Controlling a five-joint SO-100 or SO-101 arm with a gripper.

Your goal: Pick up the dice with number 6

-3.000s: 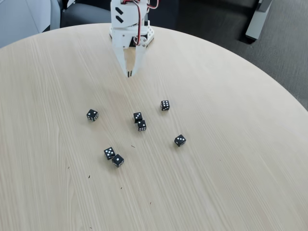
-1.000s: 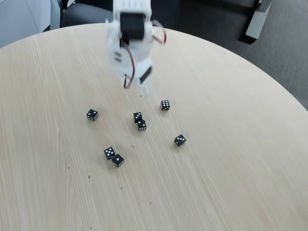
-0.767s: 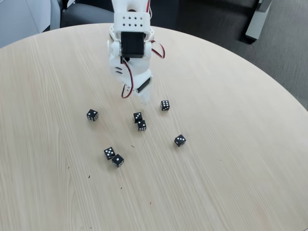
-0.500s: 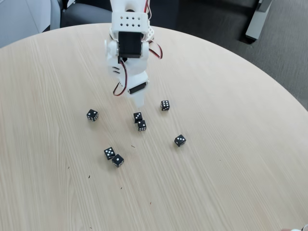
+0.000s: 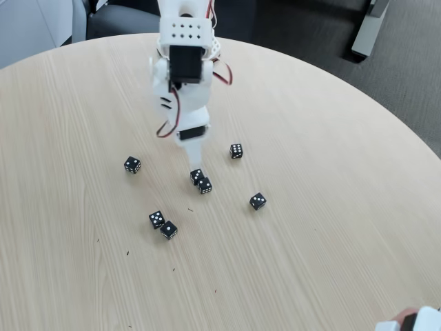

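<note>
The dice with number 6 (image 5: 236,150) is a small black cube with six white pips on top, lying right of centre on the round wooden table (image 5: 331,227). My white gripper (image 5: 194,167) reaches down from the far edge. Its narrow tip sits to the left of that die, about two dice's width short of it. The fingers (image 5: 192,153) look pressed together into one wedge with nothing held. The tip touches the back of two other black dice (image 5: 200,181) that lie against each other.
More black dice lie around: one at the left (image 5: 132,165), a touching pair (image 5: 162,225) nearer the front, and one at the right (image 5: 258,201). A white and pinkish object (image 5: 413,321) pokes in at the bottom right corner. Dark floor lies beyond the table's far right rim.
The arm has swung down and forward from the far edge. Its tip has reached the middle pair of dice and pushed them a little toward the front. An object has appeared at bottom right.
</note>
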